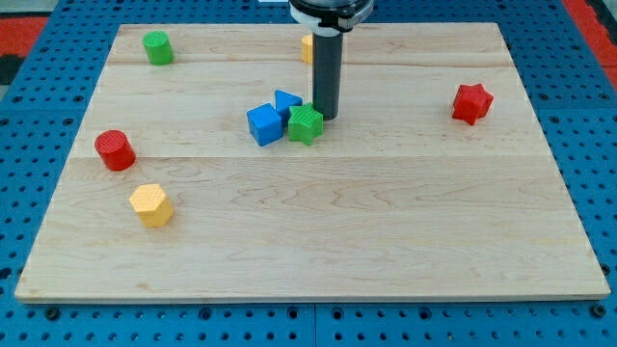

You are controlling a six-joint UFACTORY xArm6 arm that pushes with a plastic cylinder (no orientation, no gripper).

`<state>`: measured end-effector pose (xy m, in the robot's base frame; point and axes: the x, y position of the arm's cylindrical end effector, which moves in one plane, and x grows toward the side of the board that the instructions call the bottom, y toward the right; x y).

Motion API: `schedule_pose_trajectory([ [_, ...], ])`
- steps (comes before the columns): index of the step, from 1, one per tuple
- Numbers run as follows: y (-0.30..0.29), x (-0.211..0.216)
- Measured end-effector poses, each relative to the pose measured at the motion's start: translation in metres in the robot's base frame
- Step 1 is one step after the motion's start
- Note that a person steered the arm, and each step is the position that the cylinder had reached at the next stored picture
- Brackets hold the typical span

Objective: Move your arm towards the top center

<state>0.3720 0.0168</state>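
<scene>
Camera view: the tip [327, 118] is seen near the desk's [386, 251] centre, just beside the green block [306, 124], at its upper right; contact cannot be told. A straight push toward the view's top is judged best, steered clear of the yellow block [307, 48] partly hidden behind the rod. The end effector is a bare rod: nothing is held, nothing opens.

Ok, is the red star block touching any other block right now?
No, the red star block sits alone near the board's right edge, apart from all others.
</scene>
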Motion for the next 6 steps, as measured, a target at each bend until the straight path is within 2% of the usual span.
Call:
schedule_pose_trajectory([
  [2,0.058,-0.033],
  [4,0.058,-0.037],
  [5,0.052,-0.067],
  [6,0.03,-0.076],
])
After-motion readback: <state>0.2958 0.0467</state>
